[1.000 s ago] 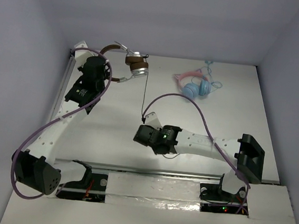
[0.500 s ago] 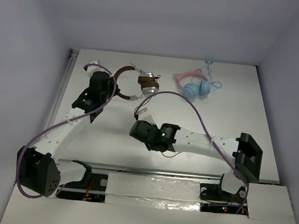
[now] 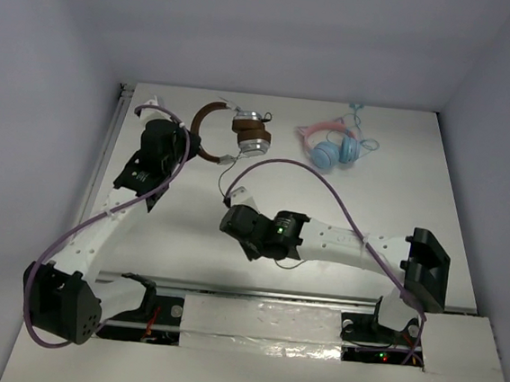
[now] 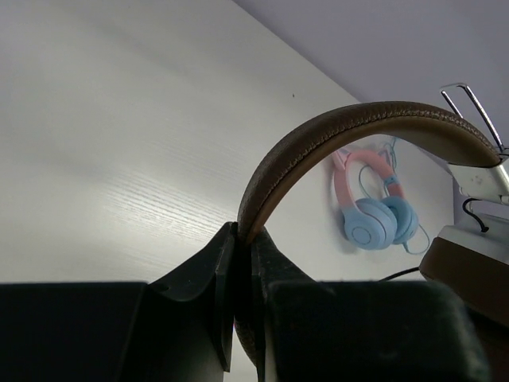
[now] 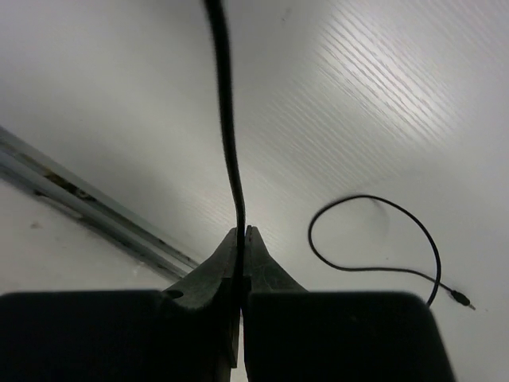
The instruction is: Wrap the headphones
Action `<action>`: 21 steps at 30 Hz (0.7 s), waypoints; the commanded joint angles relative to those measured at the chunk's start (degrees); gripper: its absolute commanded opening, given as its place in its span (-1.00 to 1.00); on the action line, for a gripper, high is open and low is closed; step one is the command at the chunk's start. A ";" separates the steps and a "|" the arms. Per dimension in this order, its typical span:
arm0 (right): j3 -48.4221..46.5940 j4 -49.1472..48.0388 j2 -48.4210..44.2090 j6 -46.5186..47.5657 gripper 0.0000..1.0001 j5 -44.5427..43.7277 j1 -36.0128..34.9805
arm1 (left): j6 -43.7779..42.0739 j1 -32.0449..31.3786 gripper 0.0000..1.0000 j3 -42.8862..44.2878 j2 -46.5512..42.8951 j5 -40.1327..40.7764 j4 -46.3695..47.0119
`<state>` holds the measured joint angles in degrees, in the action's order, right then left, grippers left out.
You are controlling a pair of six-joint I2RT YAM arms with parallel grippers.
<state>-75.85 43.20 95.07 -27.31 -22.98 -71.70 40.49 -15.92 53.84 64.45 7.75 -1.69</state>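
The headphones (image 3: pixel 242 134) hang above the back left of the table, brown headband (image 3: pixel 203 132) to the left and silver-and-brown earcups (image 3: pixel 252 137) to the right. My left gripper (image 3: pixel 185 145) is shut on the headband (image 4: pixel 358 127); in the left wrist view the band rises out of the closed jaws (image 4: pixel 245 232). The thin dark cable (image 3: pixel 225 172) bows down from the earcups to my right gripper (image 3: pixel 235 196). That gripper (image 5: pixel 242 232) is shut on the cable (image 5: pixel 227 119). The cable's loose end (image 5: pixel 374 239) loops on the table down to its plug (image 5: pixel 463 303).
Small pink-and-light-blue headphones (image 3: pixel 332 144) lie at the back right, also seen in the left wrist view (image 4: pixel 374 215). A metal rail (image 3: pixel 104 158) runs along the table's left edge. Another rail (image 3: pixel 254 292) crosses the near edge. Grey walls enclose the table.
My left gripper has carried the headphones right and nearer from the back-left corner. The right gripper has shifted slightly left with the cable, which now bows slack instead of hanging straight.
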 commanded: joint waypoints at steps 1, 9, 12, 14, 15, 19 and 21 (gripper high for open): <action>-6.84 -0.58 1.00 2.26 -1.00 1.01 -1.69 | 1.35 -1.30 -1.00 -0.67 0.42 0.68 5.91; -11.06 4.25 -2.16 3.49 -1.00 -1.09 -1.69 | -0.24 -7.97 -1.00 -6.89 1.12 4.56 6.44; -12.04 6.01 -2.87 4.98 -1.00 -4.34 -1.16 | -0.85 -10.70 -1.00 -8.84 1.03 5.16 5.92; -12.12 7.07 -3.57 5.86 -1.00 -5.49 -0.55 | -1.55 -13.07 -1.00 -9.54 0.60 6.83 3.47; -12.04 8.29 -3.92 6.21 -1.00 -6.80 0.15 | -2.34 -13.08 -1.00 -9.90 0.16 7.28 2.67; -11.16 9.45 -7.43 8.05 -1.00 -7.08 2.61 | -5.58 -13.70 -1.00 -10.87 -3.35 8.07 -2.34; -11.24 10.75 -8.93 8.67 -1.00 -7.42 3.15 | -6.91 -14.31 -1.00 -11.04 -4.24 7.64 -5.68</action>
<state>-85.17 51.46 89.97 -20.95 -27.57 -69.78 35.62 -29.85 42.65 64.49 14.13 -6.44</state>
